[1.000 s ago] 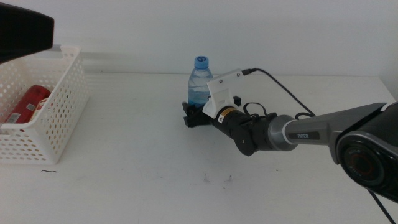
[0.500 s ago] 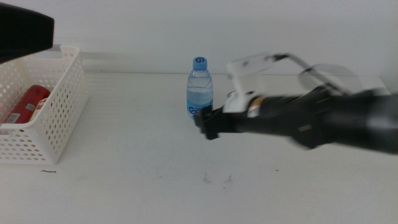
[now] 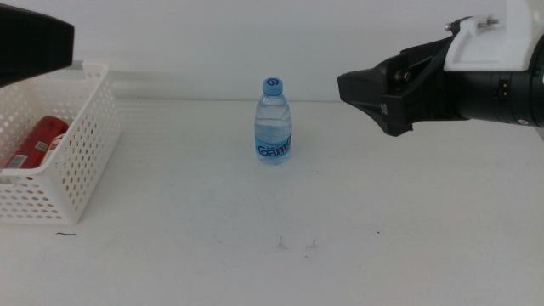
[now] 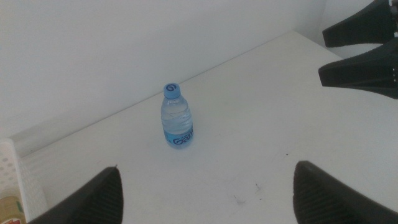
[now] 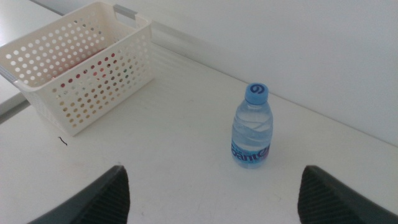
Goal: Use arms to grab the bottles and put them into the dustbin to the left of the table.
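The clear water bottle (image 3: 273,123) with blue cap and label stands upright alone at mid-table, also seen in the left wrist view (image 4: 176,118) and the right wrist view (image 5: 252,127). My right gripper (image 3: 361,92) hovers raised well to the right of it, open and holding nothing; the left wrist view shows its two fingers apart (image 4: 348,50). The white dustbin (image 3: 81,161) sits at the table's left edge with a red can (image 3: 34,143) inside. The left arm (image 3: 30,42) hangs above the dustbin, and its gripper (image 4: 211,199) is open and empty.
The white table (image 3: 212,238) carries a few small dark specks near the front. In the right wrist view the dustbin (image 5: 81,68) lies far across the table from the bottle. A pale wall runs along the table's back edge.
My right gripper, which was low at the bottle's base, has pulled away up and to the right. The bottle stays upright in nearly the same place. The left arm has not moved.
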Tool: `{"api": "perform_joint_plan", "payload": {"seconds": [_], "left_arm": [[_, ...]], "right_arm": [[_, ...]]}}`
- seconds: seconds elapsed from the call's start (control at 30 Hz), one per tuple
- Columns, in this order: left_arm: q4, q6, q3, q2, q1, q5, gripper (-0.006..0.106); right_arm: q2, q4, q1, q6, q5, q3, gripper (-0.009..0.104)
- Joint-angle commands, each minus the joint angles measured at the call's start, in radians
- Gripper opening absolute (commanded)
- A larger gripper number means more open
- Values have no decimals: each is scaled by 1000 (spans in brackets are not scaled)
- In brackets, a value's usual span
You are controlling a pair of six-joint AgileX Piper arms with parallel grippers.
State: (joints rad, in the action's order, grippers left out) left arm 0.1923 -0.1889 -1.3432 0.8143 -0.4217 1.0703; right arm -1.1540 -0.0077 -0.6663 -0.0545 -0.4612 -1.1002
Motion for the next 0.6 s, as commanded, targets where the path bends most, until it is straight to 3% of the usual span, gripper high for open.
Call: {"api": "perform_joint_plan", "payload": {"seconds": [0.0,0.3,0.33,0.57], "left_arm": [[-1,4,3,-3,-6,-15,94],[-1,4,3,-3,-6,-15,94],[-35,3,3,-3,-6,-38,94],[-55,7,56,-3,-6,-154,94]], "right_arm": [[11,-10,-4,-1,-12,-1,93],[11,-6,-4,-1,-12,1,93],[11,-6,-4,-1,-12,1,93],[11,-6,-4,-1,-12,1,93]]}}
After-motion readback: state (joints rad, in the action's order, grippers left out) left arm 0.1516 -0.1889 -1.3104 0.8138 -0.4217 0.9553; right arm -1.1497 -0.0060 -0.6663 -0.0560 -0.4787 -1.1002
